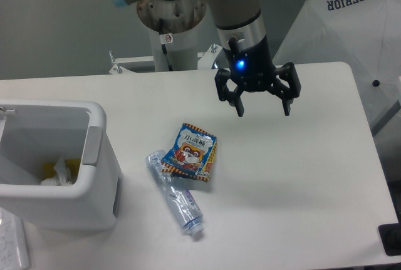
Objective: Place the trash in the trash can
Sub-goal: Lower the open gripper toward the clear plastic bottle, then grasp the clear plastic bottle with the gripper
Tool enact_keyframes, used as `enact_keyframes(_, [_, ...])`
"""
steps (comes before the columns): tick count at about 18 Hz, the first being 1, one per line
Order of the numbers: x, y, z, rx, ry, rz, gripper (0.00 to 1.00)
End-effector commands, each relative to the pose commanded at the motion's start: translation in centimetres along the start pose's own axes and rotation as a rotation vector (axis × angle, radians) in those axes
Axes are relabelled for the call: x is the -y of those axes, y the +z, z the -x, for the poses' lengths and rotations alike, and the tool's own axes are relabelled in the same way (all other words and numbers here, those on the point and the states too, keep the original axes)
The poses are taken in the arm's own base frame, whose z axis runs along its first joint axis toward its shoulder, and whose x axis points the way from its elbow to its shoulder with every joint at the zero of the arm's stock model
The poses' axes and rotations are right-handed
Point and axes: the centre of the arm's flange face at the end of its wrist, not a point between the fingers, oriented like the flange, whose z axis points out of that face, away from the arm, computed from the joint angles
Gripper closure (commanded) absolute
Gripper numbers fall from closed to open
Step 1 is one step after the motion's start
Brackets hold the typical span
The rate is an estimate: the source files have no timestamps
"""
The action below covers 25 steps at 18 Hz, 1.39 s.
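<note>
A small blue snack packet (191, 151) with a cartoon animal and an orange edge lies flat near the middle of the table. Its lower left corner rests on a crushed clear plastic bottle (176, 194) with a bluish label, which lies slanting toward the front. The white boxy trash can (94, 185) with a grey side panel stands at the left, open at the top. My gripper (264, 109) hangs open above the table, up and to the right of the packet, with nothing between its fingers.
Inside the trash can lie a white crumpled tissue (61, 173) and a yellow scrap (47, 168). A white umbrella (351, 25) marked SUPERIOR leans past the table's right edge. The robot's base (170, 25) stands at the back. A black object (390, 238) sits at the front right corner.
</note>
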Motion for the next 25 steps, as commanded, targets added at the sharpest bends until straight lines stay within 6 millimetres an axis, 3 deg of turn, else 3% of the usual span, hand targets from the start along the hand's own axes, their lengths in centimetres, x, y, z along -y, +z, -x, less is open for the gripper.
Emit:
enact_keyframes(3, [0.1,-0.1,0.6,0.001,-0.012,-0.001,0.00])
enact_keyframes(7, [0.0,1.5,-0.2,-0.026,-0.074,0.015,0.00])
enact_keyframes(11, [0.9,5.6,-1.1,-0.063,-0.155,0.047,0.00])
enact_keyframes(15, [3.9,7.7,-1.9,-0.084,-0.321,0.034,0.00])
enact_keyframes(19, [6.7,11.3,-3.4,-0.196,-0.462,0.012,0.00])
enact_keyframes(25, [8.2,16.5,-5.0,-0.246,-0.636,0.065,0.00])
